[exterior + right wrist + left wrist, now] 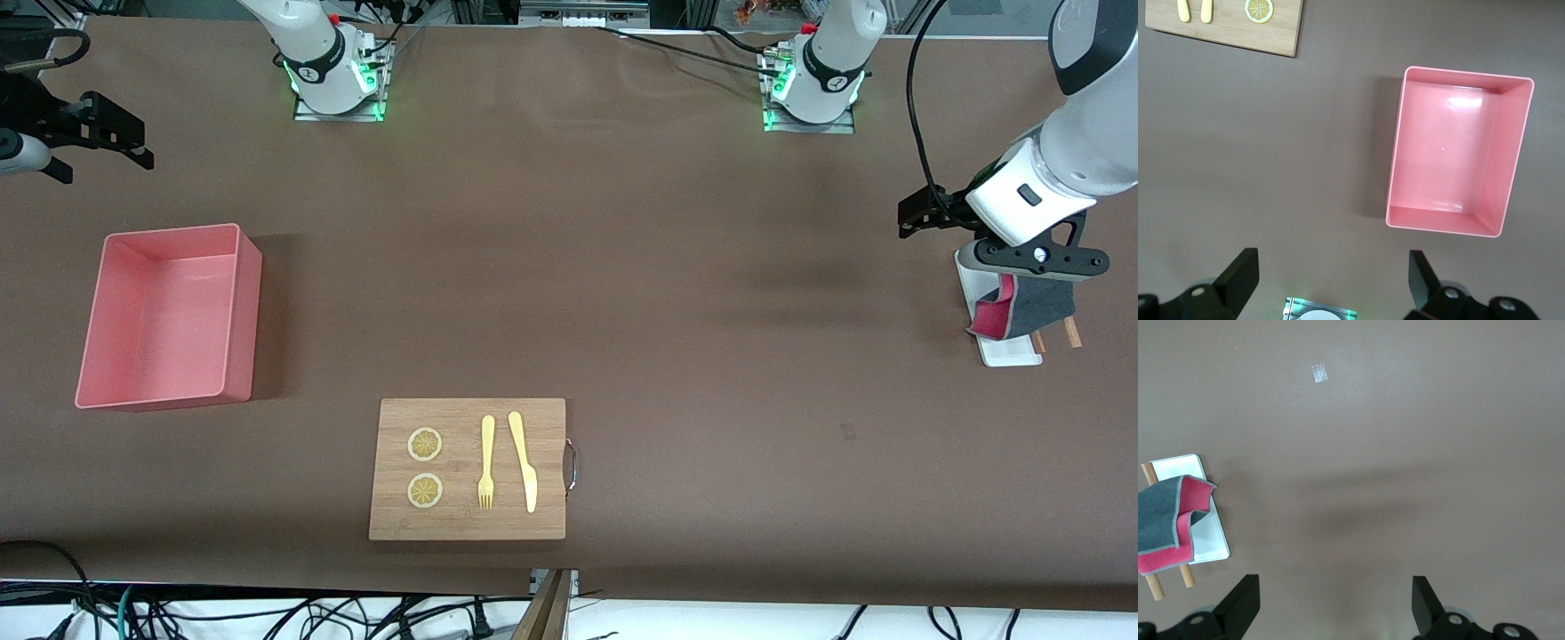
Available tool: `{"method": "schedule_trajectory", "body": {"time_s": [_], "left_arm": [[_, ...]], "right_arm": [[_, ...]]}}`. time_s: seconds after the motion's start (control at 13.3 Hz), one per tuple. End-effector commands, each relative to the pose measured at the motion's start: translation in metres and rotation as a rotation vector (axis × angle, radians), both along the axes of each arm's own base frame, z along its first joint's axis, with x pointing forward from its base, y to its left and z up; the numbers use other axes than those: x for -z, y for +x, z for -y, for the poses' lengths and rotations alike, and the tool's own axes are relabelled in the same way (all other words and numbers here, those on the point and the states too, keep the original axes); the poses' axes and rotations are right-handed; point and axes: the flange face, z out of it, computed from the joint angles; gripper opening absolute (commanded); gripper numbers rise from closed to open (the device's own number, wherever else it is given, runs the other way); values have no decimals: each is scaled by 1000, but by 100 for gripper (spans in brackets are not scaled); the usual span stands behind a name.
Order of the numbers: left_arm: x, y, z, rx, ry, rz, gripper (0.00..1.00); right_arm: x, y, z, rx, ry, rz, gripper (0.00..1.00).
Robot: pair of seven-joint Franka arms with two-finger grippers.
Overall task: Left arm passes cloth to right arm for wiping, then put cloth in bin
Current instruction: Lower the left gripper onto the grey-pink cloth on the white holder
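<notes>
- Left claw [1038, 258], at the front view's right edge, spread wide, holds nothing, over the cloth [1022, 307].
- Right claw [1331, 283] spread wide, holds nothing, near the bin [1458, 150].

Cutting board [468, 468] bears fork [486, 463], knife [524, 461], apparently two lemon slices [425, 444]

Red-and-grey cloth [1018, 307] lies crumpled on a white tray; pink bin [240, 311] apparently empty, upright.

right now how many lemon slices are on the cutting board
2, both on the cutting board toward the right arm's end: one lemon slice farther from the front camera, the other nearer.
</notes>
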Motion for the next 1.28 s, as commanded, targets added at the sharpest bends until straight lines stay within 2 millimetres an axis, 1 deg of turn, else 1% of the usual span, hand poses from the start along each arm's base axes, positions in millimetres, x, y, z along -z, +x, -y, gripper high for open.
{"method": "schedule_trajectory", "body": {"time_s": [0.0,0.45,0.83,1.05,1.2], "left_arm": [[-6,2,-1,10,12,-7,100],[-6,2,-1,10,14,-11,100],[0,-8,-7,26,69,-91,100],[10,-13,-17,87,149,-145,100],[32,-12,-28,168,224,-196,100]], "right_arm": [[-4,-3,1,-3,6,10,100],[-4,-3,1,-3,8,9,99],[-4,-3,-1,-7,9,7,99],[-4,-3,-1,-6,6,9,99],[-5,-3,-3,-11,6,12,100]]}}
